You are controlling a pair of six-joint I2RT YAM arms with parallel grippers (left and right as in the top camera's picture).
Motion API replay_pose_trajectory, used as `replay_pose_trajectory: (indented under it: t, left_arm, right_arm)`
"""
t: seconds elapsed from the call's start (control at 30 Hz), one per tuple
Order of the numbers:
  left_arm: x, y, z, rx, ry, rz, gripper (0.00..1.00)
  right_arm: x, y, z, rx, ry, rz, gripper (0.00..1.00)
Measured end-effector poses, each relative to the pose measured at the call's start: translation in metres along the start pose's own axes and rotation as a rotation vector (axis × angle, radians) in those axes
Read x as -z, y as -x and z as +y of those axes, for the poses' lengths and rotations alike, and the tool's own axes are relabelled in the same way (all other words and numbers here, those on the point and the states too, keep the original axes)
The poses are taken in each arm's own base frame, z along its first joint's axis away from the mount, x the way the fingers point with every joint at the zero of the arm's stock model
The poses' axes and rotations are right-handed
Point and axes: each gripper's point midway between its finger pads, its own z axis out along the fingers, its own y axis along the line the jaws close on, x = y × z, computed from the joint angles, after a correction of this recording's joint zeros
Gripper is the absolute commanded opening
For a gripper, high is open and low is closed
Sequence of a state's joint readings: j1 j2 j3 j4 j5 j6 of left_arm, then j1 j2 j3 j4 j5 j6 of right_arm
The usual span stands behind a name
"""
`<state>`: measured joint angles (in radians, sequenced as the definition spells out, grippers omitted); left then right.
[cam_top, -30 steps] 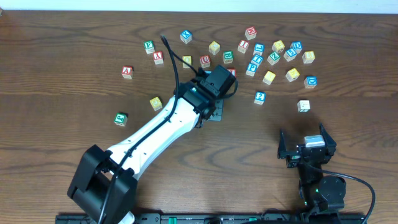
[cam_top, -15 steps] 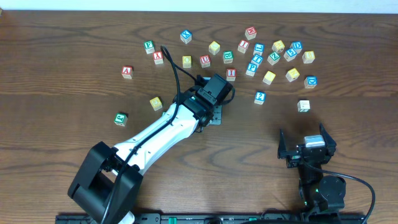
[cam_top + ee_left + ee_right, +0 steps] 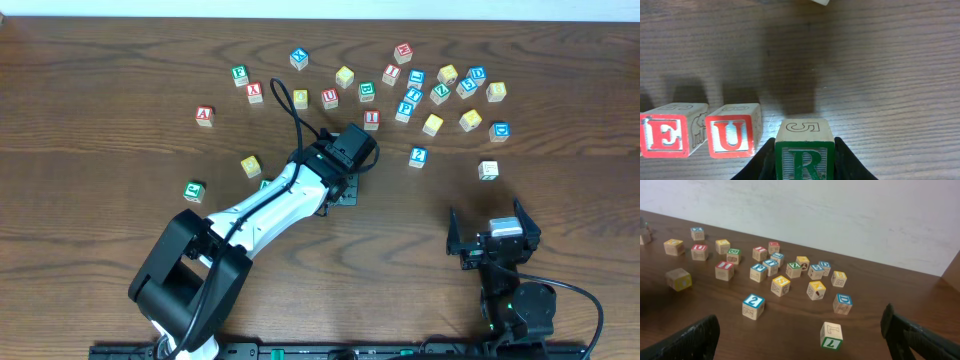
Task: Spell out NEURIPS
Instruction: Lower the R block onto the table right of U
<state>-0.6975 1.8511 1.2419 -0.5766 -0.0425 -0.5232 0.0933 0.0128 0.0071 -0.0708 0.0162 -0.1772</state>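
My left pincer (image 3: 805, 161) is closed partway onto the small wooden cube with the green R (image 3: 804, 134), one finger pressed to each side. In the left wrist view that cube sits just right of the red U wooden cube (image 3: 731, 136), which stands just beside the red E wooden cube (image 3: 665, 136). I can't tell whether the R cube rests on the dark wooden worktop (image 3: 890, 75) or hangs just above it. My right pincer (image 3: 492, 236) stands wide open, holding nothing.
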Motion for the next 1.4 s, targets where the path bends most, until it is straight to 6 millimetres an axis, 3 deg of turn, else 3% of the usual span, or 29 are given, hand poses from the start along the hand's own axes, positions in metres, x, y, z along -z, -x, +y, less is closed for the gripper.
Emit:
replay_pose_trajectory:
  t: [1.17,1.4]
  left_arm:
    - [-0.004,0.008,0.001,-0.004,0.016,-0.04,0.13]
    - [-0.017,0.003,0.004,-0.008,0.034,-0.017,0.13]
  right_arm:
    - [0.0,0.0,0.0,0.0,0.0,0.0,0.99]
    - [0.0,0.0,0.0,0.0,0.0,0.0,0.99]
